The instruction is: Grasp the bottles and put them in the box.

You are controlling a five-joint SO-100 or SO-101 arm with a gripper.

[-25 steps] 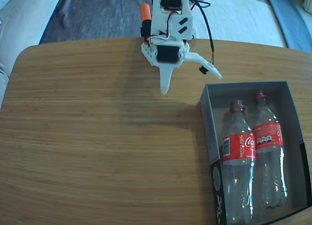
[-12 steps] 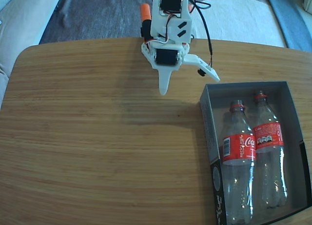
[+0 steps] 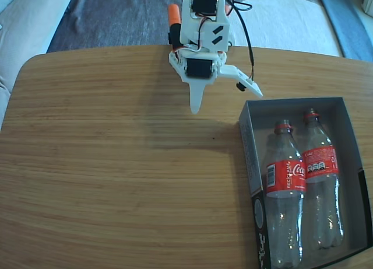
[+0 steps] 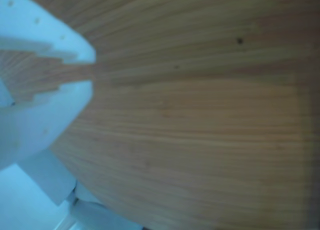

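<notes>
- Clear plastic bottles, two of them, lie side by side inside the box [image 3: 349,129] at the right of the fixed view: the left bottle [image 3: 284,187] and the right bottle [image 3: 320,175], necks pointing away from the camera, red labels facing up.
- White printed gripper [image 3: 224,102] hangs over bare wooden table [image 3: 105,164], apart from the box, jaws shut and holding nothing; the wrist view shows mostly wood grain past two pale fingers [image 4: 45,110].
- Judging from this, the task looks done; the sensible move is to retreat upward and clear of the box's near wall, avoiding any nudge.
- Box is thin cardboard, grey within, black outside, likely to slide easily on smooth wood.
</notes>
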